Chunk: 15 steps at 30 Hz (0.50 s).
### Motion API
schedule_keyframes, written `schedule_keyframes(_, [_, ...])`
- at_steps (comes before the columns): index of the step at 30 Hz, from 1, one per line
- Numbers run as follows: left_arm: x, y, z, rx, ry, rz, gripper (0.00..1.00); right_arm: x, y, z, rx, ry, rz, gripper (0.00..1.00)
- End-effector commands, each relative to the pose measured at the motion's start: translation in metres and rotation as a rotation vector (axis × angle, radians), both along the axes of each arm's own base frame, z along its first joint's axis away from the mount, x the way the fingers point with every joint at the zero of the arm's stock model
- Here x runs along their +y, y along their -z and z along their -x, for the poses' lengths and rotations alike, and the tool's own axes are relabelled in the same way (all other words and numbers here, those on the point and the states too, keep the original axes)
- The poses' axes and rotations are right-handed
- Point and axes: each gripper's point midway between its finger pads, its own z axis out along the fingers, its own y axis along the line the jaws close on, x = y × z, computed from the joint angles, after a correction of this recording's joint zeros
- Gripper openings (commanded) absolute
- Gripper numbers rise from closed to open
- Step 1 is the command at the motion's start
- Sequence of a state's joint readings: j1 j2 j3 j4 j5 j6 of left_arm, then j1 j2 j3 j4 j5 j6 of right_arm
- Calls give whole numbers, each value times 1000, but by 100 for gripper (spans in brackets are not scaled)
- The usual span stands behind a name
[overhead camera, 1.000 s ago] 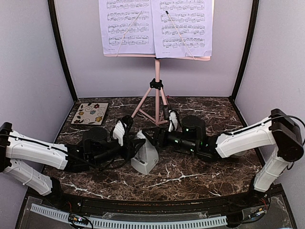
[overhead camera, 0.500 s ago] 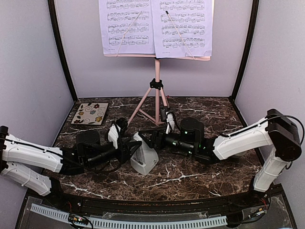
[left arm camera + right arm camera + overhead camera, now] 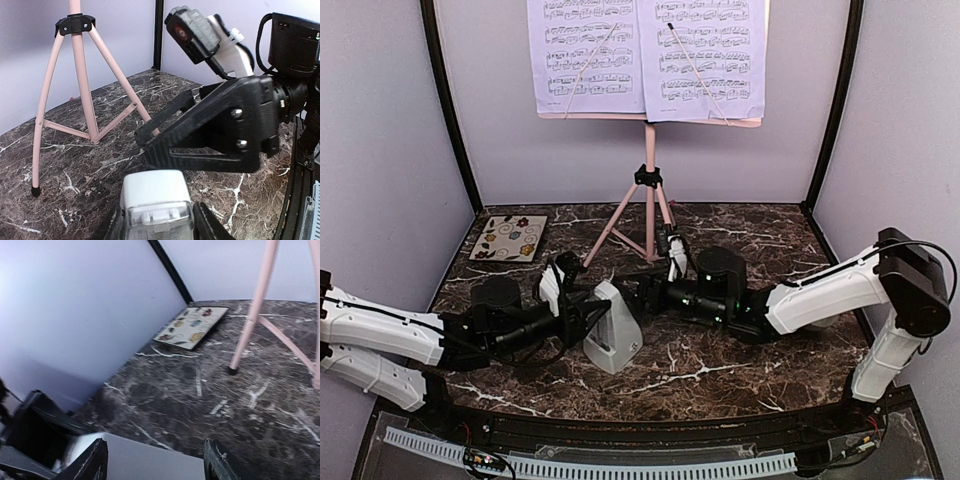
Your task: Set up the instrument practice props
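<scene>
The marble table (image 3: 740,365) bears a floral tile (image 3: 509,238) (far left) and the music stand (image 3: 649,160).

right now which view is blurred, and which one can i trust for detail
Right wrist view: motion-smeared, the floral tile soft and the metronome a pale patch. Left wrist view: music stand crisp, the close metronome top slightly soft. Top external view: evenly lit and sharp; trust that one.

The stand (image 3: 649,190) is pink, pages (image 3: 588,60) white, metronome (image 3: 613,330) white-grey, tile (image 3: 509,238) floral.
</scene>
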<state>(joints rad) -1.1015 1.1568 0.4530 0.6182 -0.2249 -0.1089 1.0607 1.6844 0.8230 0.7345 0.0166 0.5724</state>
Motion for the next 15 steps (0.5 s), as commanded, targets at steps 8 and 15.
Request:
schedule_keyframes(8, [-6, -12, 8, -17, 50, 55, 18, -40, 80, 1, 114, 22, 311, 75])
schedule_keyframes(15, [-12, -7, 6, -13, 59, 55, 18, -38, 5, 4, 45, 11, 169, 79])
